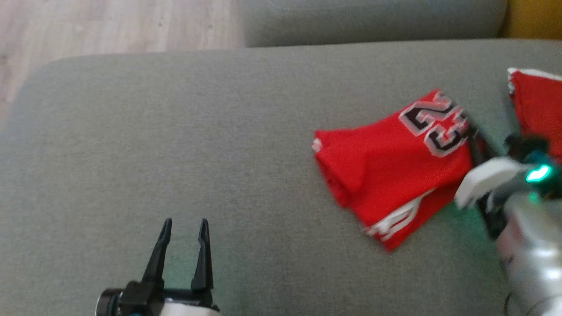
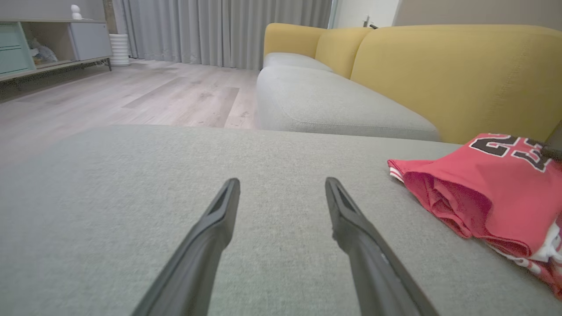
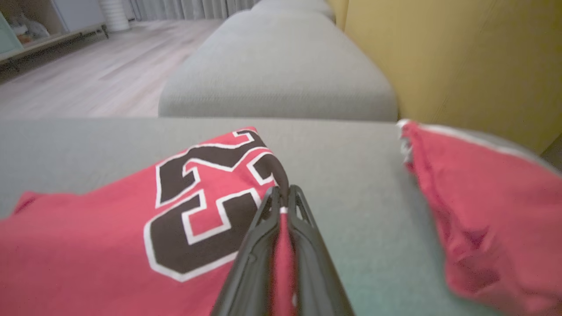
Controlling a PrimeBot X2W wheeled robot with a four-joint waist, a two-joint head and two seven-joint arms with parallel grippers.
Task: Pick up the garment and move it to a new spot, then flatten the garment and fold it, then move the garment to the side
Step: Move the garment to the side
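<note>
We see the red jersey (image 1: 395, 175) lying folded on the grey sofa cushion (image 1: 175, 153), toward the robot's right side of it. Its black and white number faces up and white trim shows along its near edge.

Our right gripper (image 3: 285, 193) is at the jersey's right edge, just beside the number. Its two fingers are pressed together with a strip of red fabric pinched between them, so it has hold of the jersey.

Our left gripper (image 1: 185, 223) is over bare cushion, well apart from the jersey, its fingers spread wide with nothing between them.

A second red garment (image 1: 538, 109) with white trim lies further right on the same cushion, near the jersey, with a strip of grey cushion between the two. The yellow backrest (image 2: 461, 74) rises behind both.

In the left wrist view a low cabinet (image 2: 44, 44) stands across the wooden floor (image 2: 131, 96). Its open compartment holds a few pale things, too blurred for us to name, and the compartments on either side are closed. A small white object (image 2: 76, 12) stands on top of the cabinet, and a grey curtain (image 2: 219, 30) hangs beyond it
</note>
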